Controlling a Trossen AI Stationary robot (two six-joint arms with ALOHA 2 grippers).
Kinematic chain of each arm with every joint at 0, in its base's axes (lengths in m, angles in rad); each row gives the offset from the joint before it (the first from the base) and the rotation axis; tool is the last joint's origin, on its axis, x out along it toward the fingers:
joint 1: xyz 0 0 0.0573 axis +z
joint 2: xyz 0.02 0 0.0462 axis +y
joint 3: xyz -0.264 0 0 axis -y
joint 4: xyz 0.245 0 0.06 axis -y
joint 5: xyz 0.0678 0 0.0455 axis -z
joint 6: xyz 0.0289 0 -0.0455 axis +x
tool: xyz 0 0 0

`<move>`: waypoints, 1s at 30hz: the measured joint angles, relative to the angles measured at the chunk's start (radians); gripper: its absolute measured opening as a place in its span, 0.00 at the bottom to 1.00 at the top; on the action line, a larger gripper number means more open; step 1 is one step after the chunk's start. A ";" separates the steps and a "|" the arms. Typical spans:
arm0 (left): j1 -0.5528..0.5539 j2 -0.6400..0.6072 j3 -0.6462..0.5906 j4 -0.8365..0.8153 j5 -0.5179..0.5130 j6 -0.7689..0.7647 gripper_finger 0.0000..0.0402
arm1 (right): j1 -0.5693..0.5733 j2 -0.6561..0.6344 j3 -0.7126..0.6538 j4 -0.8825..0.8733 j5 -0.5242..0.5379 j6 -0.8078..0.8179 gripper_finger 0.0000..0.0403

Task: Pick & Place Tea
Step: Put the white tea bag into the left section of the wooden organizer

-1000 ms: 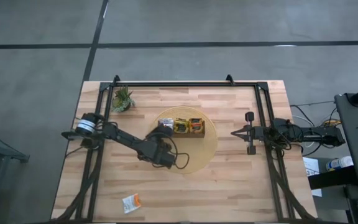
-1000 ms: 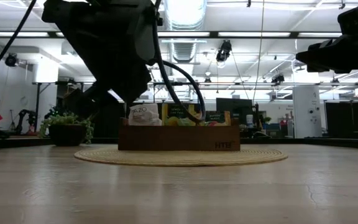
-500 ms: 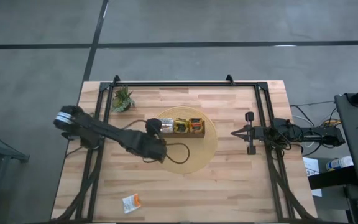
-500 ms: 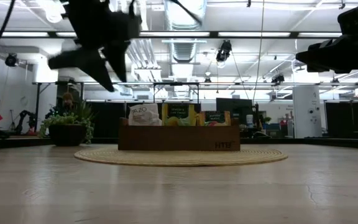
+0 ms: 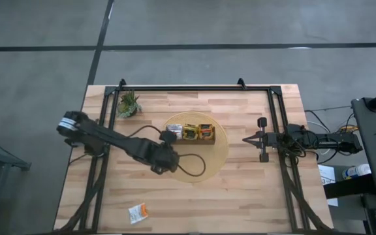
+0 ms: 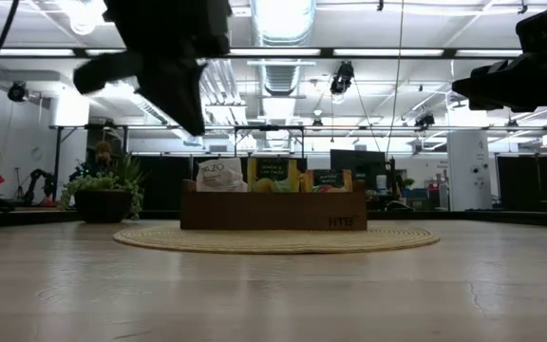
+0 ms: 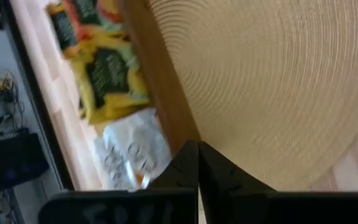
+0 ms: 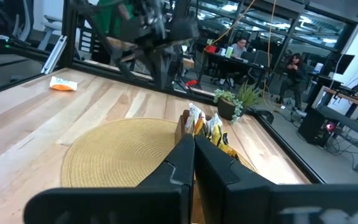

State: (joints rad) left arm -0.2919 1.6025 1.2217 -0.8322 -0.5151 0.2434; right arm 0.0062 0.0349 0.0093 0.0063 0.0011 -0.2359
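Tea sachets stand upright in the wooden tray: a white one at its left end, yellow-and-dark ones in the middle, orange ones to the right. One white-and-orange sachet lies flat near the table's front edge. My left gripper hovers shut and slanted downward above the tray's left end, with nothing between its fingers. My right gripper waits shut and level at the table's right side.
The tray sits on a round woven mat at the table's middle. A small potted plant stands at the far left. A black frame runs along the table's far and side edges. My left arm's cable loops over the mat.
My left gripper has risen from low beside the tray's left end to well above it and has turned about on its wrist. The white sachet has stayed upright in the tray's left end. My right arm has kept still.
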 joint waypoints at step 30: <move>0.207 0.195 -0.001 0.117 -0.203 0.091 0.00 | 0.000 0.000 0.000 0.000 0.000 0.000 0.02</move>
State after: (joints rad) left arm -0.0845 1.7977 1.2209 -0.7153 -0.7186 0.3348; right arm 0.0062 0.0353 0.0095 0.0065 0.0010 -0.2359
